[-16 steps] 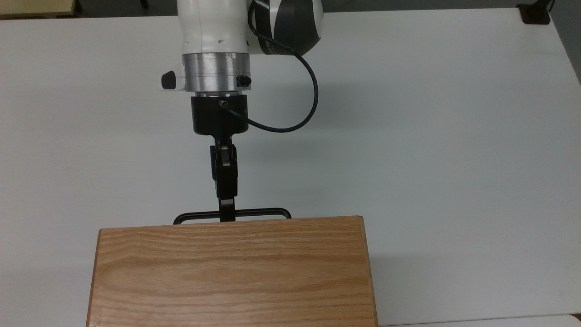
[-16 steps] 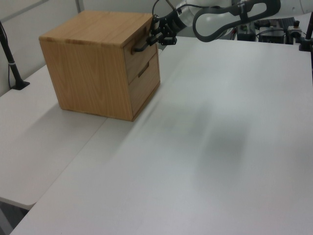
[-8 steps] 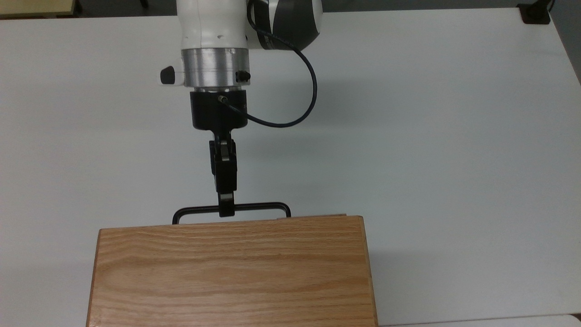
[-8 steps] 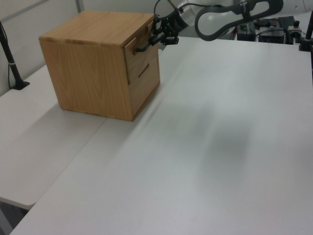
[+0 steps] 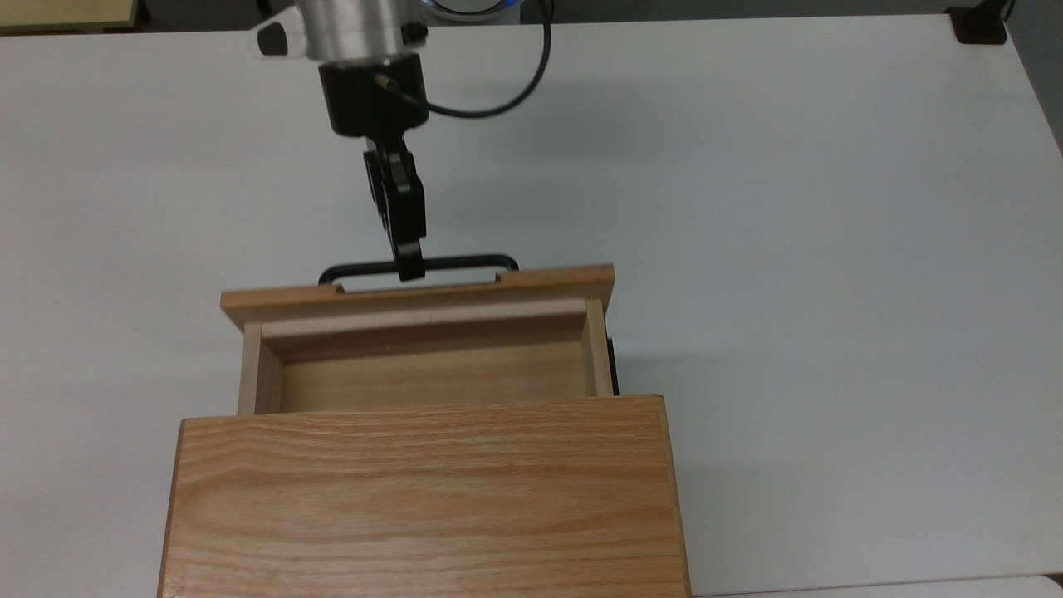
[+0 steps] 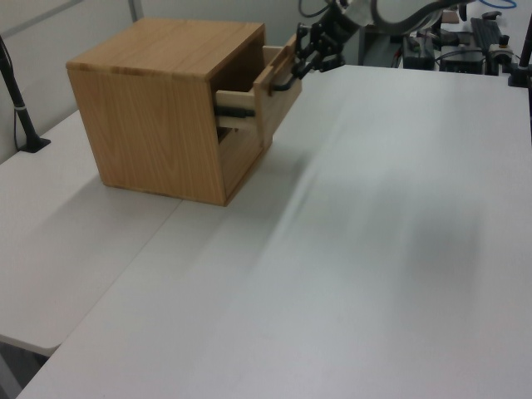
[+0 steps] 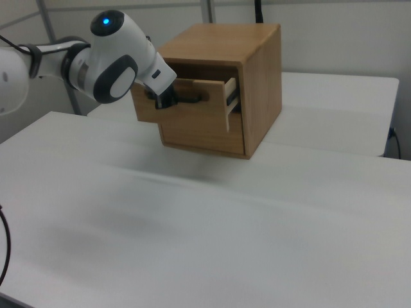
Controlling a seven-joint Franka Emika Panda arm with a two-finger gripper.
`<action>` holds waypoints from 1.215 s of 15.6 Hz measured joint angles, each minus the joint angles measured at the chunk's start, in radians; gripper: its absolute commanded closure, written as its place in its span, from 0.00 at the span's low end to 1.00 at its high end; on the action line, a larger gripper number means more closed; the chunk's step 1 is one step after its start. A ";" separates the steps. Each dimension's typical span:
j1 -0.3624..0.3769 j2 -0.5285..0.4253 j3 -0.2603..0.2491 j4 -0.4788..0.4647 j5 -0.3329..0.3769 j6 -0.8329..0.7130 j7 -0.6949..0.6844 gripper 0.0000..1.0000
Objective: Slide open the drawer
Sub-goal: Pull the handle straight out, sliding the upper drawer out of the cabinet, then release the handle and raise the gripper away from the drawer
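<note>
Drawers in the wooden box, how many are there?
2: the top drawer is pulled out, held at its black handle by the pincer; a lower drawer sits shut beneath it.

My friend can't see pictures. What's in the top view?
A robot's end effector grips the black handle of a wooden drawer, pulled partway out of its cabinet on a white table. The drawer looks empty.

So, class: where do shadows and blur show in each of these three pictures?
Top view: the drawer throws a soft shadow on the table at the top view's right. Left view: the gripper looks smeared. Right view: a faint shadow lies under the drawer front.
</note>
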 measured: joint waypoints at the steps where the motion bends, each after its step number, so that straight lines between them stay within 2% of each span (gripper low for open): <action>1: 0.000 -0.025 -0.009 -0.014 0.011 -0.045 -0.027 0.99; 4: -0.001 -0.088 -0.046 -0.048 0.058 -0.172 -0.137 0.98; 7: -0.004 -0.143 -0.082 -0.068 0.066 -0.317 -0.220 0.97; 9: -0.011 -0.166 -0.093 -0.073 0.066 -0.401 -0.257 0.94; 10: -0.014 -0.174 -0.097 -0.075 0.066 -0.432 -0.271 0.89; 11: -0.017 -0.180 -0.100 -0.076 0.066 -0.452 -0.280 0.79; 12: -0.021 -0.184 -0.100 -0.078 0.066 -0.464 -0.286 0.65; 14: -0.022 -0.190 -0.100 -0.080 0.066 -0.487 -0.319 0.19; 15: -0.023 -0.192 -0.100 -0.080 0.066 -0.505 -0.329 0.00; 19: -0.020 -0.222 -0.099 -0.076 0.052 -0.636 -0.494 0.00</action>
